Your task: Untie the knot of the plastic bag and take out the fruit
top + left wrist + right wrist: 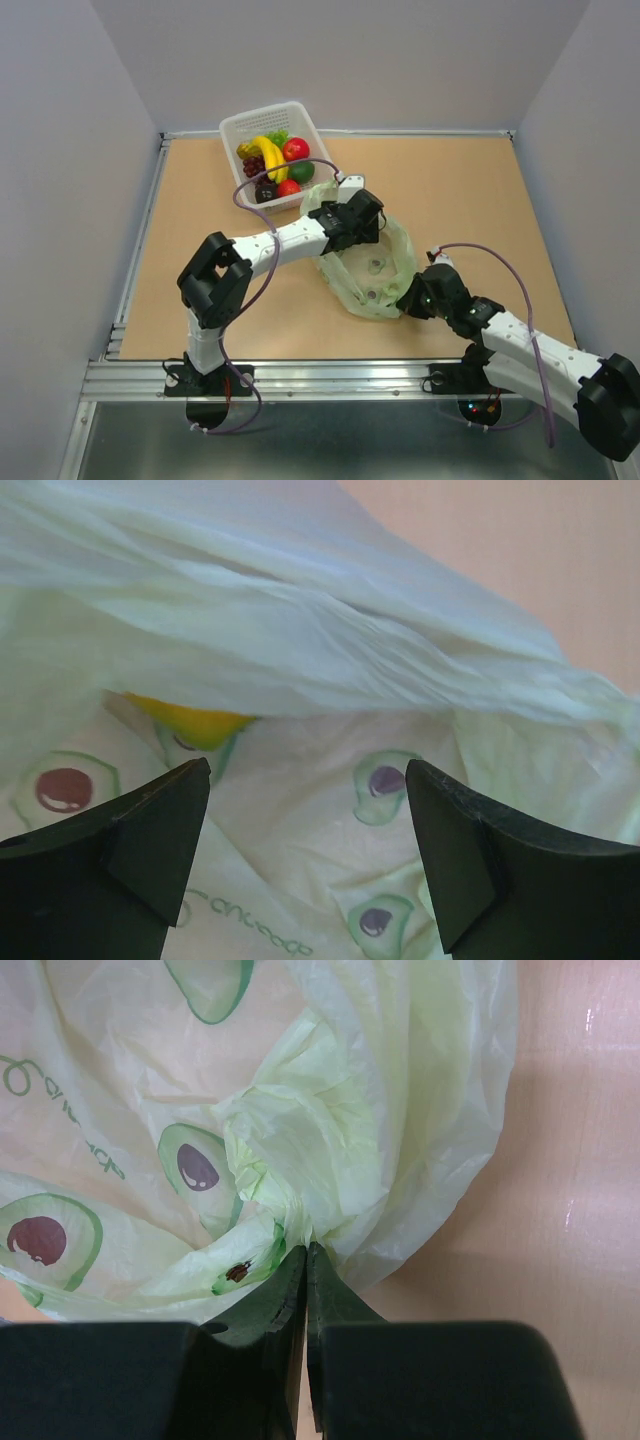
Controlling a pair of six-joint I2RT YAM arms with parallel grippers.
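The pale green plastic bag (385, 262) lies open in the middle of the table, printed with avocado halves. My left gripper (358, 222) hangs over its far rim. In the left wrist view the left gripper (305, 780) is open, with bag plastic (300, 630) and a yellow fruit beyond its fingertips. The yellow fruit (195, 722) peeks out from under a fold, a little past the left finger. My right gripper (408, 300) is at the bag's near right edge. Its jaws (305, 1252) are shut on a bunched pinch of the bag (350, 1110). The knot is out of view.
A white basket (232, 128) stands at the back left of the table. It holds a banana (270, 152), grapes (254, 165), red fruits (295, 149), a green one (301, 171) and a dark one (266, 192). Grey walls enclose the table on three sides.
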